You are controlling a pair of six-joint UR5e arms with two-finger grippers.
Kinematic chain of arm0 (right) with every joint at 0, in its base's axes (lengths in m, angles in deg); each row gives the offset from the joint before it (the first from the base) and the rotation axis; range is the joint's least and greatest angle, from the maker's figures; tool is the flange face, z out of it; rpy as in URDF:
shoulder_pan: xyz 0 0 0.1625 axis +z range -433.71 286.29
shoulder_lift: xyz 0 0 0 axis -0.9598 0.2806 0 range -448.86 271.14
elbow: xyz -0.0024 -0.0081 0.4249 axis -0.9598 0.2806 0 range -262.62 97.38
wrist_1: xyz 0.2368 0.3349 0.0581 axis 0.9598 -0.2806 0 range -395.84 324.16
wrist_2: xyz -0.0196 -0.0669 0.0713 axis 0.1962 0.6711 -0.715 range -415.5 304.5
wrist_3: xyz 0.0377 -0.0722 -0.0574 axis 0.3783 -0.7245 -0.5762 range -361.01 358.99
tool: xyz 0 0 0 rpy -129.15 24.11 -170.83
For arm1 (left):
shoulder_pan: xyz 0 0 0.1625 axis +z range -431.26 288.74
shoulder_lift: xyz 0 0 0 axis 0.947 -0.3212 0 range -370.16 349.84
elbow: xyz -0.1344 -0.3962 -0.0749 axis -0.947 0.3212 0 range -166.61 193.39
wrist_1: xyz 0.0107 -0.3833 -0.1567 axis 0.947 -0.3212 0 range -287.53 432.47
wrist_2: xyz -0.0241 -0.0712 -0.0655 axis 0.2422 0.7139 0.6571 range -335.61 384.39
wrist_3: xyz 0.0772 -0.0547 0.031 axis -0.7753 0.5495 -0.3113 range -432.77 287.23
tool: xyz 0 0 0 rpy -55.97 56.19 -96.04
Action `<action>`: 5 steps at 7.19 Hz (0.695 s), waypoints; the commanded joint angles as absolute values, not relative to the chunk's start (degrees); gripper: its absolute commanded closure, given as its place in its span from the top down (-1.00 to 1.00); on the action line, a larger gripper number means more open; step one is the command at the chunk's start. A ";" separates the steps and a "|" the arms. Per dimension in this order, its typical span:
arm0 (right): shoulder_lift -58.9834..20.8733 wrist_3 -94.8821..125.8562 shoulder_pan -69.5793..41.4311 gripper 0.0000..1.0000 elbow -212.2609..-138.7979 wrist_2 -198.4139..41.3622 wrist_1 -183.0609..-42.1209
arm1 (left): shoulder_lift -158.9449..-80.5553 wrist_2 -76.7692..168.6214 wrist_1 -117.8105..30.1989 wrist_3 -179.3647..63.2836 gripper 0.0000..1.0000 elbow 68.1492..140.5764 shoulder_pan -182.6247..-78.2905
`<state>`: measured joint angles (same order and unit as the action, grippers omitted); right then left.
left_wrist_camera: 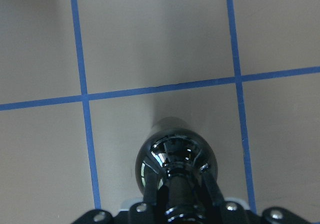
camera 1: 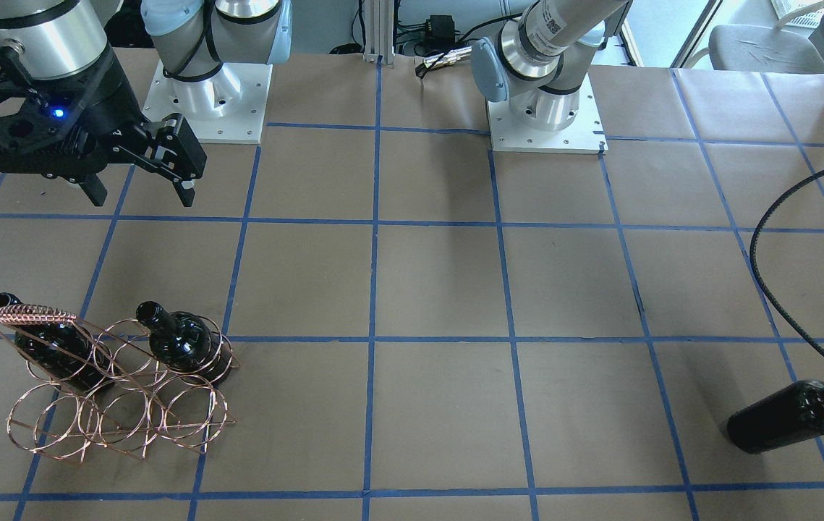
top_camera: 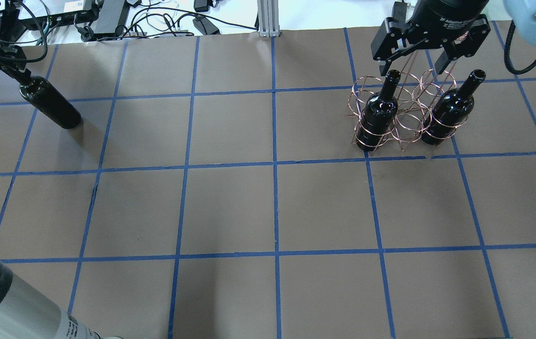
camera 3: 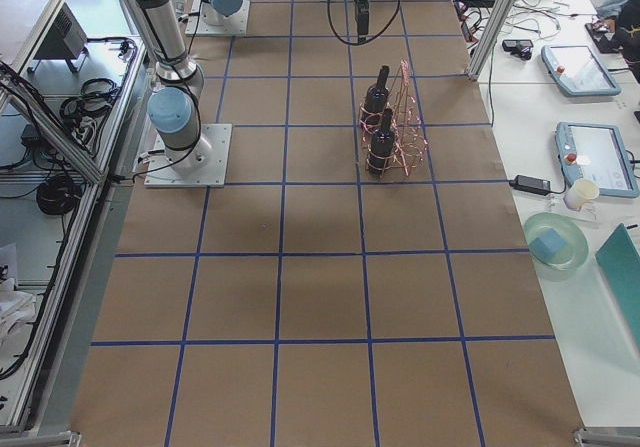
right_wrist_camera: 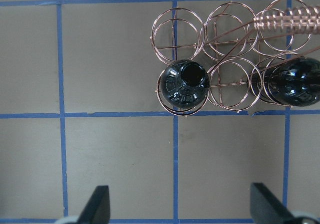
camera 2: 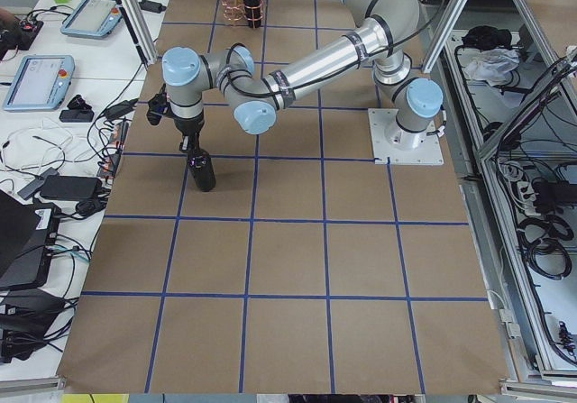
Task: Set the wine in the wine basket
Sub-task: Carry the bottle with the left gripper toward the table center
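Overhead view, far left: wine point(top_camera: 51, 106), glossy black unlabelled glass, cylindrical body and narrow neck. Its long axis was near vertical, neck up into the left jaws, which were clenched on the neck. Could not tell if the base touched the bench point(top_camera: 230, 202). Wine basket point(camera 1: 28, 315), thin copper wire rings in two rows, stood well apart toward 3 o'clock, with like bottles point(top_camera: 378, 115) point(top_camera: 449, 113) in the end rings and the ring between them free. Right jaws hung released at the basket's 12 o'clock. Judged: the left arm's carry runs toward 3 o'clock, keeping the bottle upright.
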<state>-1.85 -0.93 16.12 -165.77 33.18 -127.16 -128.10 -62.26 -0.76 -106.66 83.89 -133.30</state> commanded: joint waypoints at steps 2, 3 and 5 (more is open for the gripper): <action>-1.85 -0.93 16.12 1.00 -165.77 33.18 -127.16 | -121.45 -62.53 -5.04 -92.87 -1.00 84.93 -141.54; -1.85 -0.93 16.12 1.00 -165.77 33.18 -127.08 | -118.99 -62.44 -5.13 -86.55 -1.00 86.76 -144.97; -1.85 -0.93 16.12 1.00 -165.77 33.09 -127.07 | -114.59 -61.92 -4.52 -76.43 -1.00 93.08 -152.00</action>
<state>-1.85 -0.93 16.12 -165.77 33.16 -127.09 -117.41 -62.22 -4.90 -83.24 89.40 -147.45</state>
